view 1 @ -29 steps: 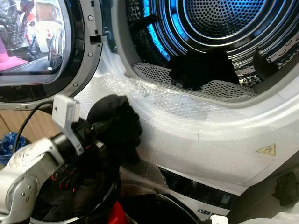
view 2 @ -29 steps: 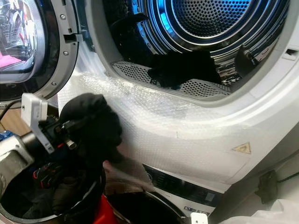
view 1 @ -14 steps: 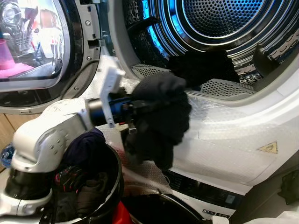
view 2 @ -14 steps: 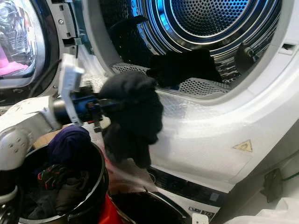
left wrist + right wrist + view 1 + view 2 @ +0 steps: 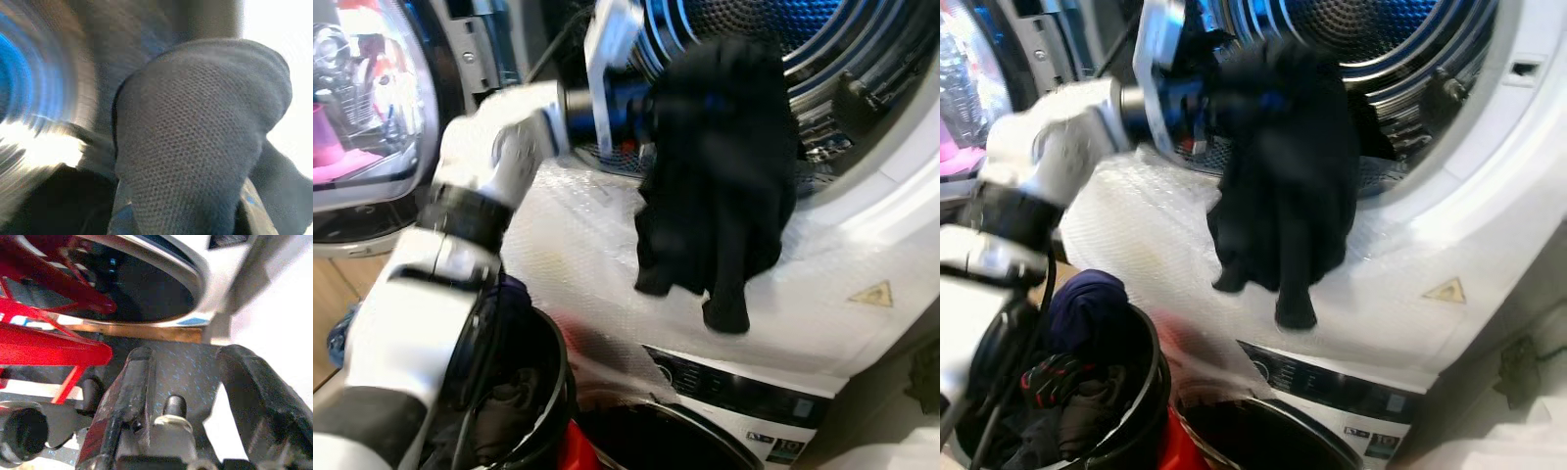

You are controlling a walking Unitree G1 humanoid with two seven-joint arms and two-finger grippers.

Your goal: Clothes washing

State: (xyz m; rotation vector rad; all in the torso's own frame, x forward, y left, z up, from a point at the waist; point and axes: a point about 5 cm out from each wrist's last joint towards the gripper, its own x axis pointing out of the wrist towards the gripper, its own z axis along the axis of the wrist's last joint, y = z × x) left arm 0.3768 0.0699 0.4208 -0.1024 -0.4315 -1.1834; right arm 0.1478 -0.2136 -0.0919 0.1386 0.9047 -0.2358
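One black garment (image 5: 720,176) hung from the left end effector (image 5: 651,103), which was clenched on its upper folds right at the mouth of the washer drum (image 5: 822,39). The cloth drooped in front of the opening and over the white front panel (image 5: 607,255) below the drum's rim, none of it yet inside. To do this step well, I would judge that the arm needed to reach deeper past the perforated lip before letting go, so that the hanging tail cleared the rim instead of draping over it, and to lift slightly so the lower lobes did not snag on the rim.

The garment looked soft, thick and knitted; the left wrist view showed a fine mesh weave in dark grey (image 5: 195,147). It bunched into a rounded mass on top and ended in two dangling lobes. A black laundry basket (image 5: 1141,392) with more dark clothes stood below. The right end effector (image 5: 195,396) hung low with its fingers spread apart, grasping nothing.
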